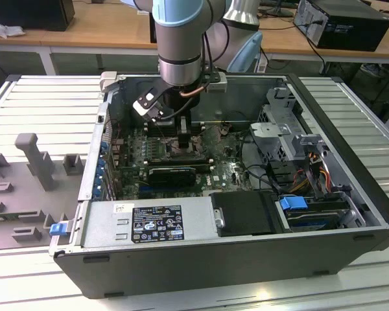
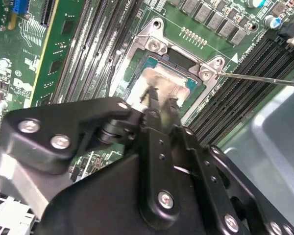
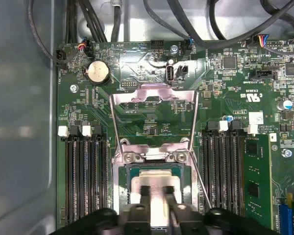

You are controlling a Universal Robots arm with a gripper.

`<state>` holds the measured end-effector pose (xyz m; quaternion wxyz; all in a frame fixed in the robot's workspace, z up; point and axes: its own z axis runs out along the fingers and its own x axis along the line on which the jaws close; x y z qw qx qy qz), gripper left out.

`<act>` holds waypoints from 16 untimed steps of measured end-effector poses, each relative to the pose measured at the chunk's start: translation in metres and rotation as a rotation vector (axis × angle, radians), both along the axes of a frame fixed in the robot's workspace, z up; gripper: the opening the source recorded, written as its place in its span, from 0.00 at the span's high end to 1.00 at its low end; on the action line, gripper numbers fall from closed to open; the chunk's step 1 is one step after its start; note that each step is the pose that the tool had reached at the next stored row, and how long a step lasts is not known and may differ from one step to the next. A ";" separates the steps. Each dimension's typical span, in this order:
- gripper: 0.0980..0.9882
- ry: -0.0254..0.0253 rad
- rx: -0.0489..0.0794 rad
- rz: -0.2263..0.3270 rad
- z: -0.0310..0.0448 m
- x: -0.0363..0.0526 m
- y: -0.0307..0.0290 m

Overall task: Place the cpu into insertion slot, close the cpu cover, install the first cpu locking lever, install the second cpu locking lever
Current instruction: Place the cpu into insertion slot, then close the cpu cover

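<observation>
- The pincer (image 2: 161,101) has a black body that takes up the near half of the second wrist view and hides the board under it. Its base is cut off at the edge of the first wrist view.
- Its two slim fingers (image 3: 144,192) are parted by only a narrow gap, with nothing visibly between them.
- The cpu (image 3: 155,179) lies directly beneath the fingertips, silvery and flat. Whether the tips touch it is hard to tell.
- The insertion slot (image 3: 123,176) frames the cpu on all sides, and the cpu sits inside it. The part of the slot nearest the pincer's body is covered.
- The cpu cover (image 3: 154,91) stands open just beyond the slot, with green board showing through its window.
- A thin locking lever (image 2: 259,78) juts out beside the slot, clear of the pincer.
- Black memory slots (image 3: 85,176) flank the pincer on both sides.
- In the exterior view the arm (image 1: 181,39) reaches down into an open computer case (image 1: 246,259) on a grey ribbed tabletop (image 1: 39,103). There the fingers show below the arm's wrist.
</observation>
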<state>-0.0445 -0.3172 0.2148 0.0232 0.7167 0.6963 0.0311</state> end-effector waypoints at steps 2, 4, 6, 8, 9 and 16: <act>0.99 0.0002 -0.005 0.000 0.0024 0.0000 -0.0001; 0.99 0.0001 -0.011 0.000 0.0055 0.0000 0.0000; 0.99 0.0002 -0.018 0.000 0.0100 0.0000 -0.0001; 0.99 0.0002 -0.019 0.000 0.0119 0.0000 0.0000; 0.99 0.0002 -0.019 0.000 0.0133 0.0000 0.0000; 0.99 0.0009 -0.020 0.000 0.0170 0.0116 0.0000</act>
